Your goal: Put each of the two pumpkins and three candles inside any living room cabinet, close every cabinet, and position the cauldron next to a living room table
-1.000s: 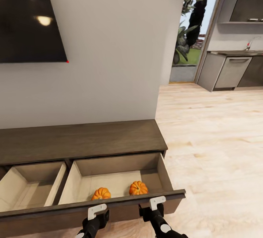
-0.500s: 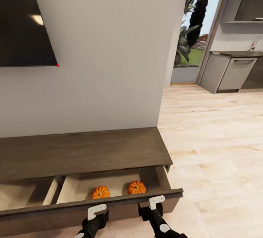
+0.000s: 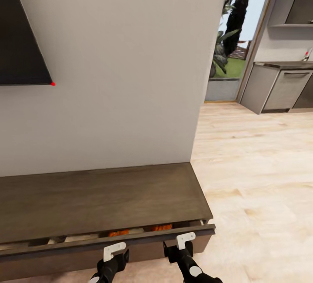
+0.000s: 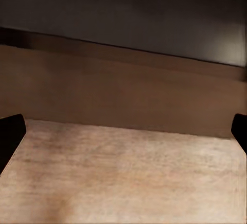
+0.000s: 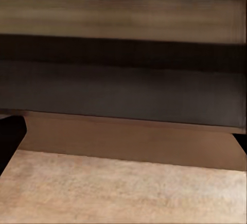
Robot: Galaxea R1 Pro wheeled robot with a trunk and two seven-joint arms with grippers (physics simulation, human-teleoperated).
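- The cabinet [image 3: 104, 196] runs long along the wall, its right end at the corner with open floor [image 3: 261, 179] beyond.
- Its drawer [image 3: 130, 244] stands out by a narrow gap, and both pumpkins [image 3: 118, 232] show as orange slivers inside.
- The left gripper [image 3: 114, 251] and right gripper [image 3: 186, 240] sit at the drawer front; I cannot tell whether either's fingers are apart or together.

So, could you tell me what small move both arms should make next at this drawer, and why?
Probably one more short push forward. The drawer front stands just proud of the cabinet, with a thin gap above it where the two pumpkins show as orange slivers. The left gripper and right gripper sit at the front panel, so pressing on should close it flush.
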